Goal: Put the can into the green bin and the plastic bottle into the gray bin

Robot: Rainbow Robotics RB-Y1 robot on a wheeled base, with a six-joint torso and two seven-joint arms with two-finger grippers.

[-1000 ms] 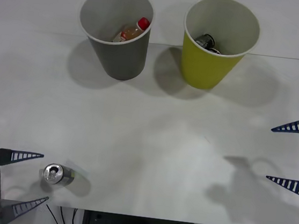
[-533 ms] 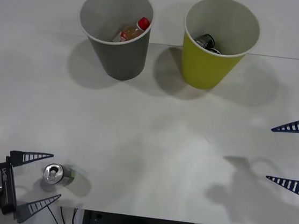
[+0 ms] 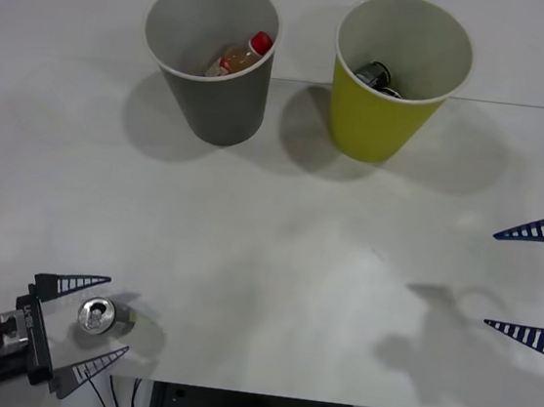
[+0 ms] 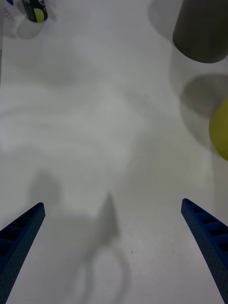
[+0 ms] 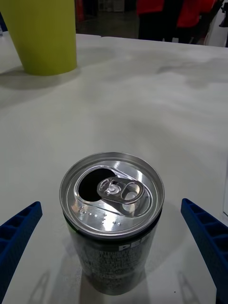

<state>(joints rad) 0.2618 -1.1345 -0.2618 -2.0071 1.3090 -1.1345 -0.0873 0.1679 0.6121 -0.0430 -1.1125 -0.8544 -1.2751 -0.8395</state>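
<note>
Our left gripper (image 3: 91, 326) spreads wide around the upright can (image 3: 97, 314), so we should centre it before squeezing mid-body, avoiding tipping.

Front view looks down over the table (image 3: 276, 253); left wrist sits close behind the can (image 5: 112, 218), shared with front

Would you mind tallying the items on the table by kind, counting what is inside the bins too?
Bins: 2, the gray bin and the green bin.
Cans: 3, the can standing between the open left tool's fingers, and two more cans inside the green bin.
Bottles: 1, the plastic bottle in the gray bin.
Total: 6.
</note>
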